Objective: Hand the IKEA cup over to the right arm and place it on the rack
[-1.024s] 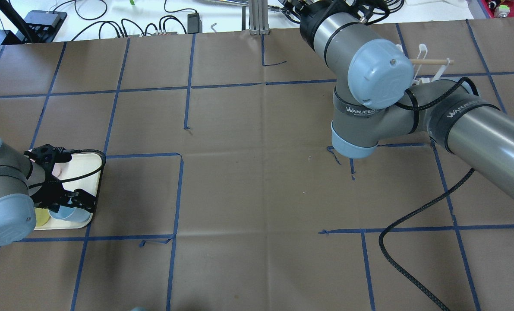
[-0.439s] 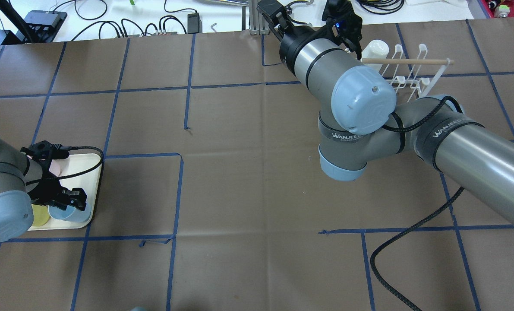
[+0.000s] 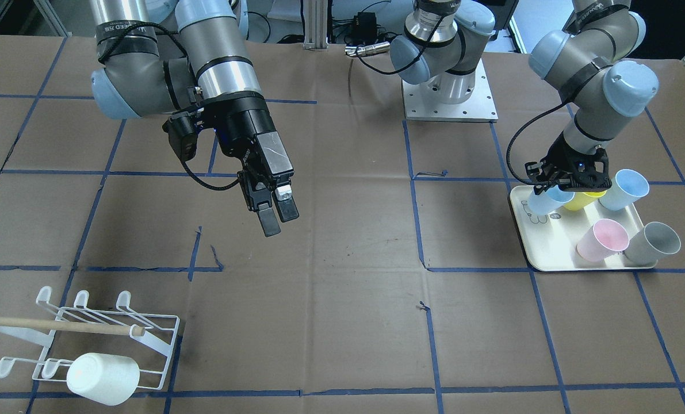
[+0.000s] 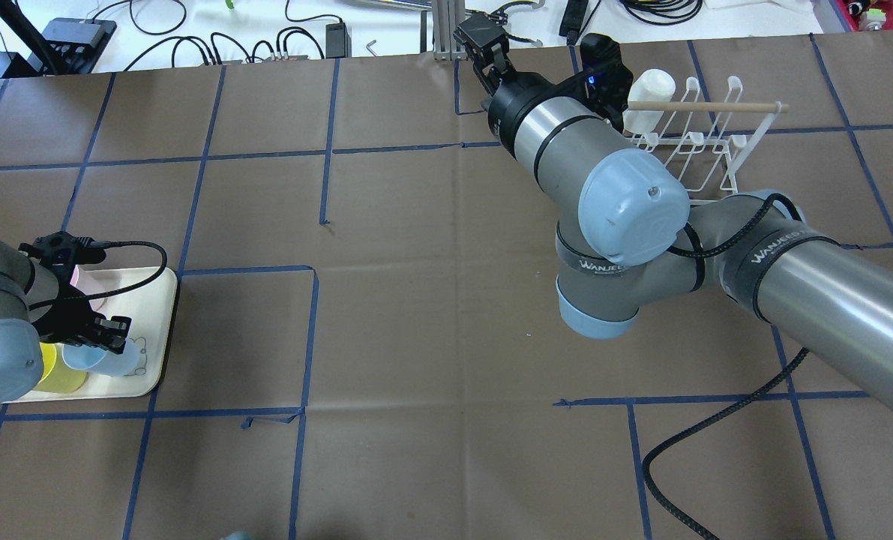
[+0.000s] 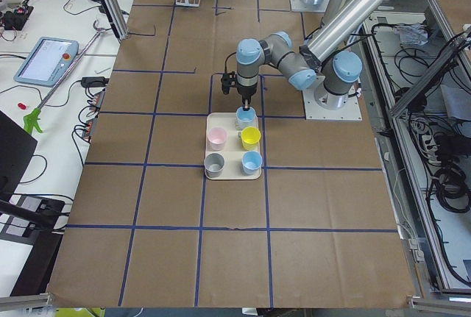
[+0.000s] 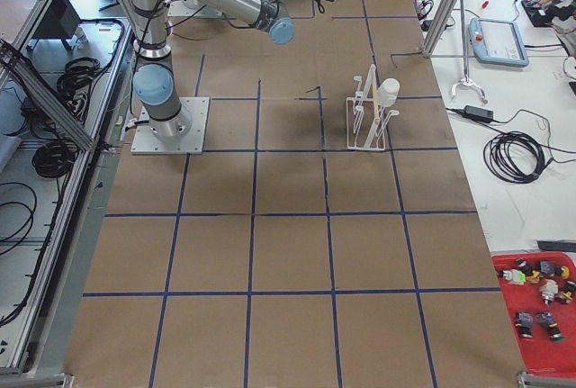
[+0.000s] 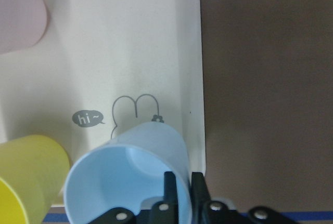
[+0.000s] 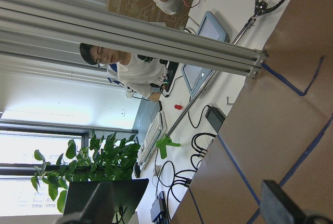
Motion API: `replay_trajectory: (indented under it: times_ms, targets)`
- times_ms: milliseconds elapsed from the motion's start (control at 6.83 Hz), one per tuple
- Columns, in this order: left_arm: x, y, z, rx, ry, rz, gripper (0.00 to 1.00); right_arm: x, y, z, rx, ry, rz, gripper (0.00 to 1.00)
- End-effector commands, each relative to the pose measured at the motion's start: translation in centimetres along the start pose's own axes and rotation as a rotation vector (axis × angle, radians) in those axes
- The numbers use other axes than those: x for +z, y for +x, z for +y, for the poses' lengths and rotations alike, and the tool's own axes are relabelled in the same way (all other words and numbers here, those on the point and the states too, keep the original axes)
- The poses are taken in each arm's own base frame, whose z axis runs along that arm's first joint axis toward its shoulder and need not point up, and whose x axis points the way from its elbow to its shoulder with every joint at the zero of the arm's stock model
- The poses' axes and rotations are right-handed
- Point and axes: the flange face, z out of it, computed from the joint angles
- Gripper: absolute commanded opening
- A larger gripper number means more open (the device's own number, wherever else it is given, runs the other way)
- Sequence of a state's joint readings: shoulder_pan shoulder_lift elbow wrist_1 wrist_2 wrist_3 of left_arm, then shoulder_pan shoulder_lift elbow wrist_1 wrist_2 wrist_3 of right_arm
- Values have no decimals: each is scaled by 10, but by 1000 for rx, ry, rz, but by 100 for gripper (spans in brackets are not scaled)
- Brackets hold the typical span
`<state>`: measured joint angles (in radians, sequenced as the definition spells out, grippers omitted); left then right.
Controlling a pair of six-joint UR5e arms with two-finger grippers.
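— Pinching the blue cup (image 7: 125, 182) by its rim, the left gripper (image 7: 183, 183) has one finger inside the wall and one outside. Why there?

— I judge that it keeps the cup's body free for the other gripper at the hand-over. The cup is tilted over the tray (image 3: 549, 244), at the corner by the bear drawing. I cannot tell whether its base has left the tray.

— And its neighbours?

— A yellow cup (image 7: 26, 182) is just beside it. A second blue cup (image 3: 627, 187), a pink cup (image 3: 601, 238) and a grey cup (image 3: 655, 241) stand apart from the fingers, so a straight lift should leave them alone.

— What lies between the arms?

— The table (image 4: 431, 315), brown paper crossed with blue tape. That looks to me like the likely meeting ground.

— The right gripper (image 3: 280, 223)?

— It hangs above the table, well apart from the blue cup. The fingers are spread with nothing between them, and they slant down toward the middle. I read that as ready to receive.

— And the rack (image 3: 60, 326)?

— It is at the table's right end, on the operators' side. A white cup (image 3: 103, 376) sits mouth-down over one prong and the other prongs are free. I expect the blue cup must be turned over the same way, so the receiving grasp should leave its mouth unblocked.
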<state>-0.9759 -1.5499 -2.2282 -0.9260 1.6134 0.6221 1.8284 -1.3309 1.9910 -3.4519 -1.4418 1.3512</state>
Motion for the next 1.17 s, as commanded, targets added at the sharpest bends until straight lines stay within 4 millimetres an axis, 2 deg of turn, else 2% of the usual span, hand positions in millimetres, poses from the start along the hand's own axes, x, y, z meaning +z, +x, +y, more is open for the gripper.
replay_trajectory:
  times_ms: [0,146,293,439,585,732,878,1024]
  targets:
    - [-53,-19,-34,6,28,32,0,-2,4,1,26,0,2,100]
    - [-99,-24,-63,20,43,109,0,-3,4,-3,27,11,-15,100]
    - [-141,-10,-98,84,30,118,0,-4,3,-2,27,12,-22,100]
    - [-169,14,-128,149,15,129,0,-3,3,-2,26,12,-21,100]
    - [-187,36,-154,211,31,119,0,-2,5,-2,25,13,-16,100]
    - [-195,64,-169,258,67,163,0,-3,4,-2,25,16,-11,100]
    - [-200,97,-178,281,135,293,0,0,7,-2,16,13,3,100]
    - [-202,115,-181,310,171,360,0,-1,6,-2,16,13,3,100]
